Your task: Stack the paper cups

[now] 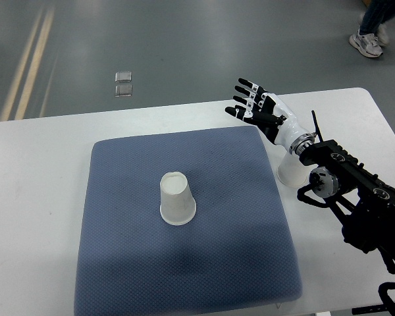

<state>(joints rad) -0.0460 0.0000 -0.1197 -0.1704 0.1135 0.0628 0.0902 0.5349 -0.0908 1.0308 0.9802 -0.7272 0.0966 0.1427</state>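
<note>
R hand (pixel 260 108): fingers (pixel 247 86) spread & straight, palm up-ish, grasping nothing. Sits over bare white table (pixel 39 151), just off the far R corner of the pad, clear of both cups. White wrist shell runs back into black forearm (pixel 355 178), which enters from the picture's R edge w/ cables and round joints showing.

Cup 2 (pixel 290 172): white paper cup, directly under the wrist/forearm, partly hidden by it. On the table just beside the pad's R edge, not on the pad. Looks upside down, wide rim on the table, but the arm covers too much to be sure. Whether arm touches it: can't tell.

Pad (pixel 184 263): blue-grey, textured, squarish w/ rounded corners, lying flat on the table, covers most of the middle.

Cup 1 (pixel 177 199): white paper cup, upside down, wide rim on the pad, closed base up. Near pad centre, slightly L of it. Stands alone, well apart from hand and from cup 2. Cups not stacked.

L arm: not seen.

Beyond the table: grey floor (pixel 184 39) w/ pale yellowish stripes at far L, two small clear squares (pixel 124 83) on it near the table's far edge. Top R corner: a person's shoe (pixel 366 43) and trouser leg.
</note>
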